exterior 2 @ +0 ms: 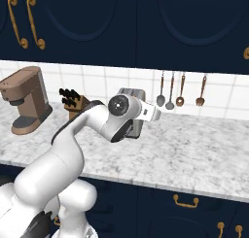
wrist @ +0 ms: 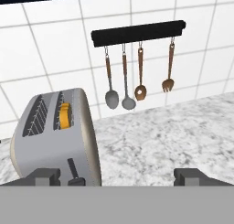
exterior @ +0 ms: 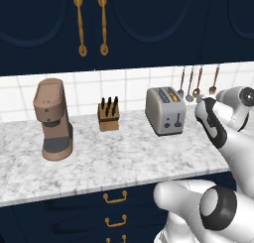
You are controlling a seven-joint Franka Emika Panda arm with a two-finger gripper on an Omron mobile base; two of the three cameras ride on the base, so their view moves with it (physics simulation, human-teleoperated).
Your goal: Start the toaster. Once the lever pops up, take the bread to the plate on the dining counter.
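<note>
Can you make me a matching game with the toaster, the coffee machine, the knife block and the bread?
Things:
1. toaster
2. coffee machine
3. knife block
4. bread

Descriptions:
A. brown, at the left end of the counter
B. golden, sitting down in a slot
C. silver-grey box with two slots
D. wooden, with dark handles sticking up

Pairs: 1-C, 2-A, 3-D, 4-B
</note>
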